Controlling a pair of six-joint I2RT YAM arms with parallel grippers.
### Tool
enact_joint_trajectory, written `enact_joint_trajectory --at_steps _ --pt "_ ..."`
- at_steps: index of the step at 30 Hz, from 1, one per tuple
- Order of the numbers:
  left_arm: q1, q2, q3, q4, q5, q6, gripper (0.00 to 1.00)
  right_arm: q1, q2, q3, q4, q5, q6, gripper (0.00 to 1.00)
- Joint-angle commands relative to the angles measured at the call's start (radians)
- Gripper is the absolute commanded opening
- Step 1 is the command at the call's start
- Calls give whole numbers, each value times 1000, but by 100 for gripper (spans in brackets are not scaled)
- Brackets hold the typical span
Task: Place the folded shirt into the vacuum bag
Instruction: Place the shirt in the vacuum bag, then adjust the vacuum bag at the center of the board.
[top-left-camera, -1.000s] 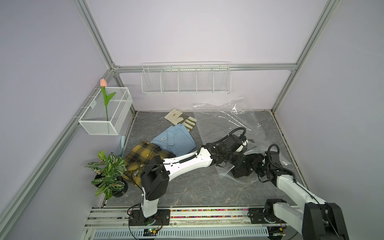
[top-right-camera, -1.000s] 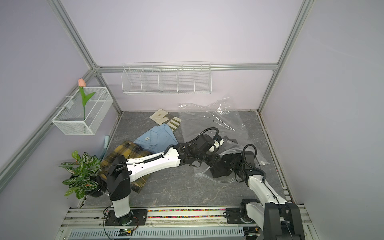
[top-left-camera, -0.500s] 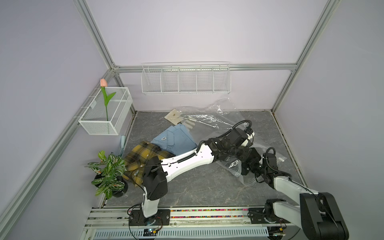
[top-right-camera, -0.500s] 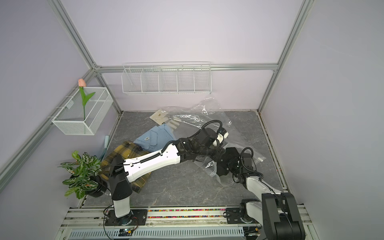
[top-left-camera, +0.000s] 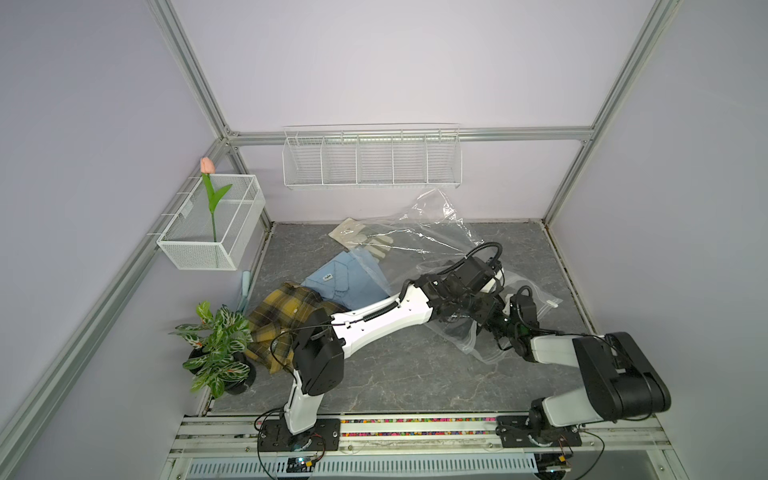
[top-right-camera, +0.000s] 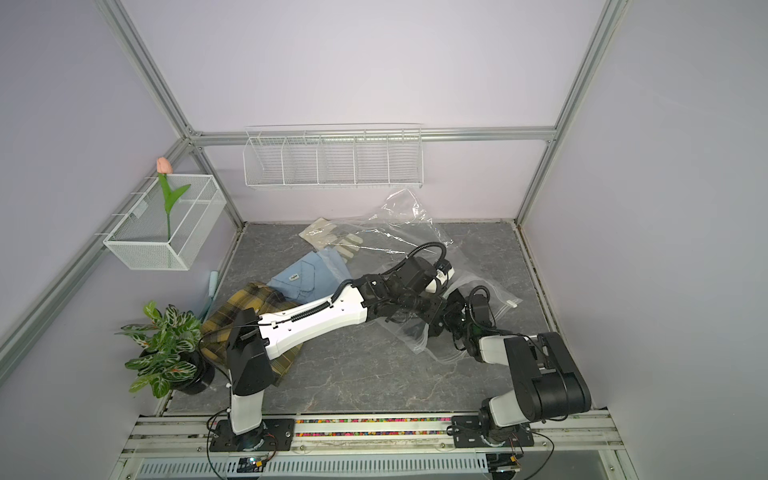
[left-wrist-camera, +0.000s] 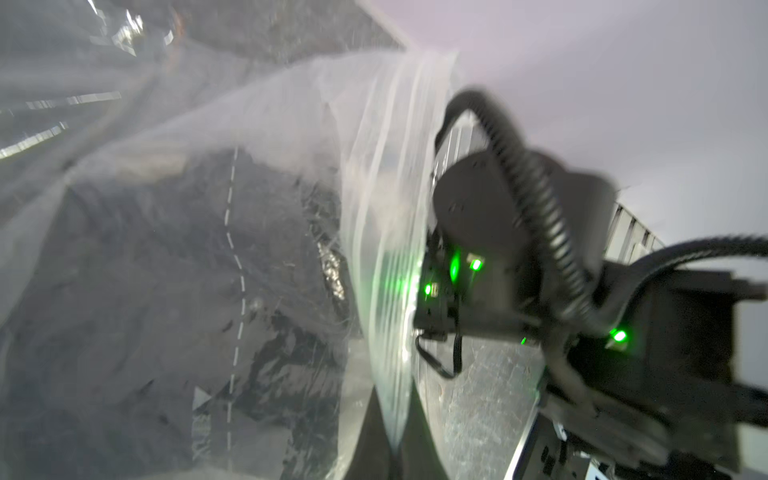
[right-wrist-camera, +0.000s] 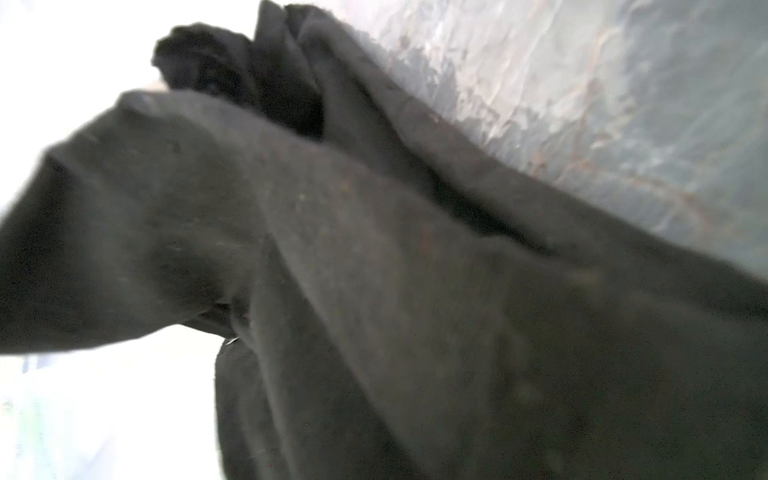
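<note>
Plant (top-left-camera: 216, 345): potted, tabletop's (top-left-camera: 395, 374) front-left corner.
Tulip (top-left-camera: 207, 166): upright in mesh basket (top-left-camera: 195, 249), left wall.
Rack (top-left-camera: 372, 166): wire, back wall.
Plaid shirt (top-left-camera: 286, 311): beside plant, touching blue shirt (top-left-camera: 340, 282).
Gloves (top-left-camera: 353, 232): near back wall.

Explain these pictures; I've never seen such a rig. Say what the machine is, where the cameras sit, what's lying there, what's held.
Two robot arms on a rail, each with a gripper. Two pictures look down from overhead; two come from cameras on the wrists. On the grey table lie a clear vacuum bag, a blue shirt, a plaid shirt, gloves and a plant. The left gripper, shut, seems to pinch the bag. The right gripper is shut against a dark shirt; whether it grips is unclear.
</note>
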Motion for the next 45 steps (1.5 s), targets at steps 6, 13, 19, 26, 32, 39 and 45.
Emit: enact_joint_trajectory --at_steps 6,13,19,26,32,39,45 --pt "4 164 257 -40 100 96 0 -78 -122 -67 -26 -13 11 7" --pt "-54 244 407 -129 210 128 0 -258 -257 -82 -147 -57 -47 7" --pt "-97 71 61 2 250 61 0 -288 -285 -106 -160 -29 -51 7" --pt "-64 -141 -360 118 181 -97 30 -287 -274 -135 -153 6 -56 7" --pt "94 -344 -694 231 54 -265 51 -284 -288 -150 -163 14 -61 7" --pt "286 -361 -872 344 -44 -426 57 -257 -337 -130 -220 30 -63 7" --pt "379 -228 -889 576 59 -490 57 -214 -408 -147 -282 82 -51 7"
